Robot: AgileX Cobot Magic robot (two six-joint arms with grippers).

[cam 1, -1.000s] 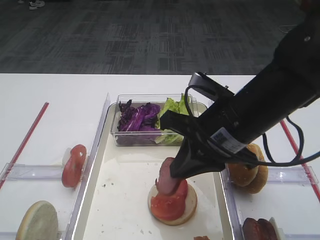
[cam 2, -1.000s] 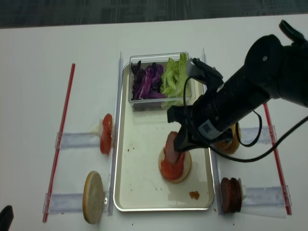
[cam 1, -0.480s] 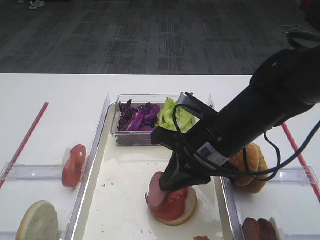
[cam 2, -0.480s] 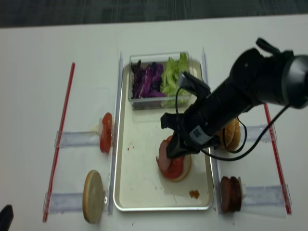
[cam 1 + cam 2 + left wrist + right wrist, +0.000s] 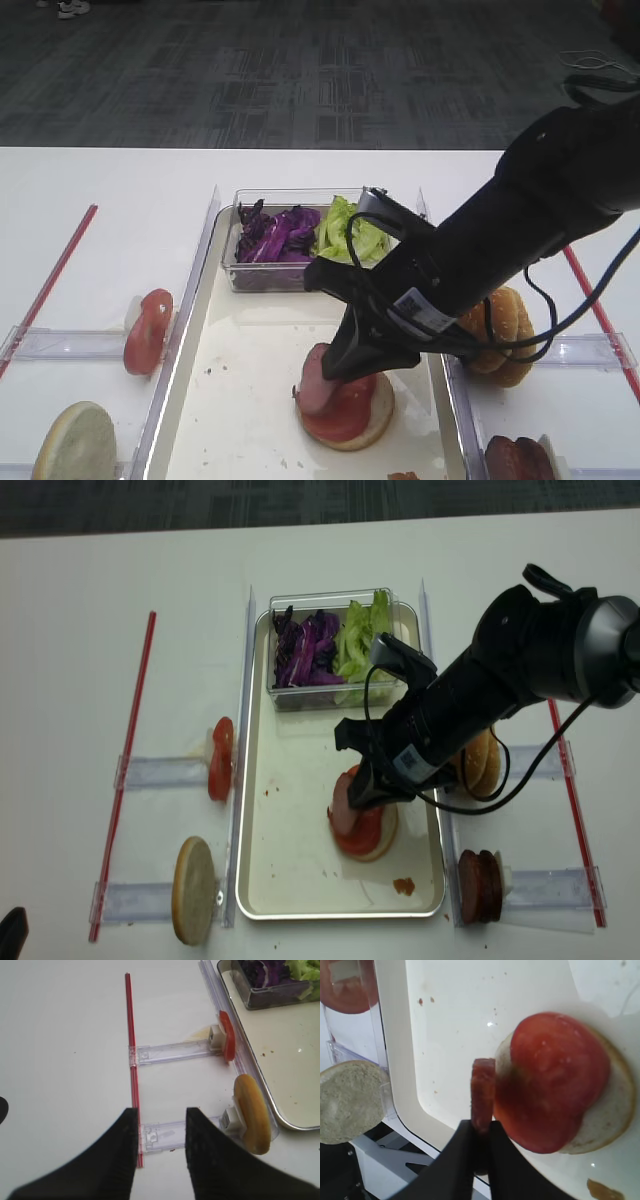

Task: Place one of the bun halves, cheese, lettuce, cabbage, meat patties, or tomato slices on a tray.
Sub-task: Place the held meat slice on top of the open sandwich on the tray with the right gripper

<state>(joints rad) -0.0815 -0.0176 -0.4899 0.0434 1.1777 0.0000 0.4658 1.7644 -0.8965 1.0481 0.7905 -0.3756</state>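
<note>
My right gripper (image 5: 481, 1146) clamped on a meat patty (image 5: 483, 1095) held on edge, just beside the tomato slice (image 5: 552, 1082) topping a bun half (image 5: 610, 1120) toward the tray (image 5: 465, 1025)'s near edge, my left gripper (image 5: 161, 1125) standing open over the worktop.

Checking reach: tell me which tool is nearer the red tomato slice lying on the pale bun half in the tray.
Right. The right tool holds a meat patty on edge beside that tomato slice; the left tool hangs over bare table outside the tray.
</note>
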